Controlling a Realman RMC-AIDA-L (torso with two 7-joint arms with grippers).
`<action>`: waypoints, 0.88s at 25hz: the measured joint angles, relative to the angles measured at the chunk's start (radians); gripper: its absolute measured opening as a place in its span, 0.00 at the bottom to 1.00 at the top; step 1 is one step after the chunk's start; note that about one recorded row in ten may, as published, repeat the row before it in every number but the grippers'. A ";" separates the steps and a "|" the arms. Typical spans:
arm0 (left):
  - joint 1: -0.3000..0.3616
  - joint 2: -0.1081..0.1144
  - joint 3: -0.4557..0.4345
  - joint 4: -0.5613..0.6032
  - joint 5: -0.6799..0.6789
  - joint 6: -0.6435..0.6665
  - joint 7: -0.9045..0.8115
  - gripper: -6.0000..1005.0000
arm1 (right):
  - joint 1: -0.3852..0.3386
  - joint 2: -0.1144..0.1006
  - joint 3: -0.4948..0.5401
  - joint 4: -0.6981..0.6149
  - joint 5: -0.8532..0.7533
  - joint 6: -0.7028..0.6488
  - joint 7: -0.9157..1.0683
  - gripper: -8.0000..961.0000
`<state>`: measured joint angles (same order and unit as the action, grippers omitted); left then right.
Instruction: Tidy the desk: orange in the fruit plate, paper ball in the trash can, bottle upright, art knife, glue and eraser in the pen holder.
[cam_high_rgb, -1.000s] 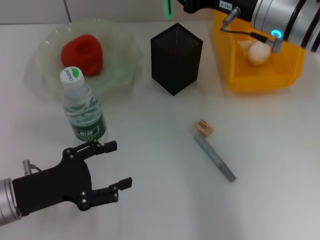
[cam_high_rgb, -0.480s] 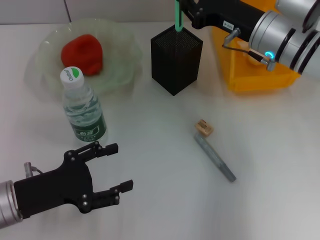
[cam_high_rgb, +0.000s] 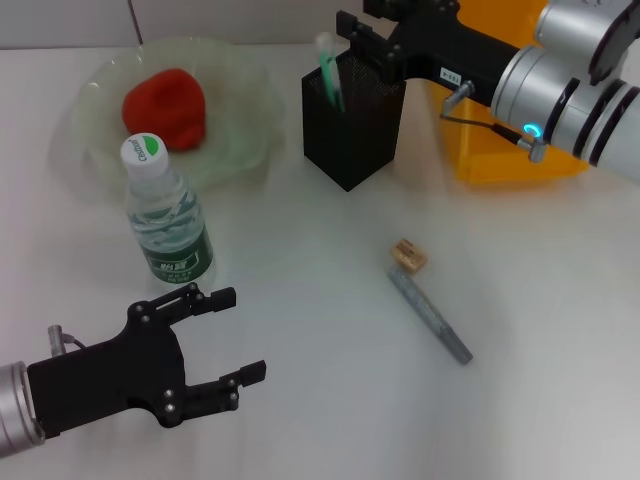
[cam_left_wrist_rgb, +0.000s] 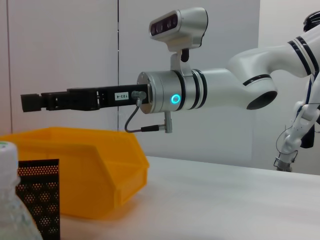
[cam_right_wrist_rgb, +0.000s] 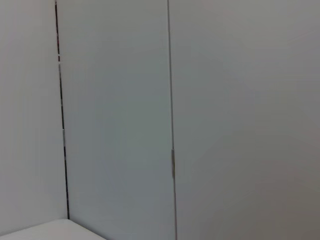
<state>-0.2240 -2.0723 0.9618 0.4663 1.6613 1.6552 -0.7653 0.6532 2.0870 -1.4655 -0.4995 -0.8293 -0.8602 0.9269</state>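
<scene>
One item, the art knife (cam_high_rgb: 329, 70), has just been dropped into the pen holder (cam_high_rgb: 352, 118); right tool (cam_high_rgb: 355, 30) slightly open, glue (cam_high_rgb: 430, 317) and eraser (cam_high_rgb: 408, 256) left.

Black wire-mesh pen holder (cam_high_rgb: 352, 120)

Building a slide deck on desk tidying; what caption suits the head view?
Right gripper above the pen holder, art knife inside; glue and eraser lie on the desk.
</scene>
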 joint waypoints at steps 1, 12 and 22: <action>0.000 0.000 0.000 0.000 0.000 0.000 0.000 0.81 | -0.008 0.000 0.000 -0.009 0.000 -0.002 0.000 0.25; -0.002 0.003 0.000 0.000 0.000 0.002 -0.005 0.81 | -0.307 -0.010 0.041 -0.643 -0.281 -0.073 0.571 0.45; -0.006 0.001 0.000 0.000 0.000 0.005 -0.008 0.81 | -0.119 -0.006 0.071 -1.048 -1.529 -0.585 1.796 0.85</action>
<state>-0.2301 -2.0709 0.9617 0.4663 1.6613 1.6597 -0.7731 0.5346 2.0808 -1.3947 -1.5476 -2.3583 -1.4454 2.7226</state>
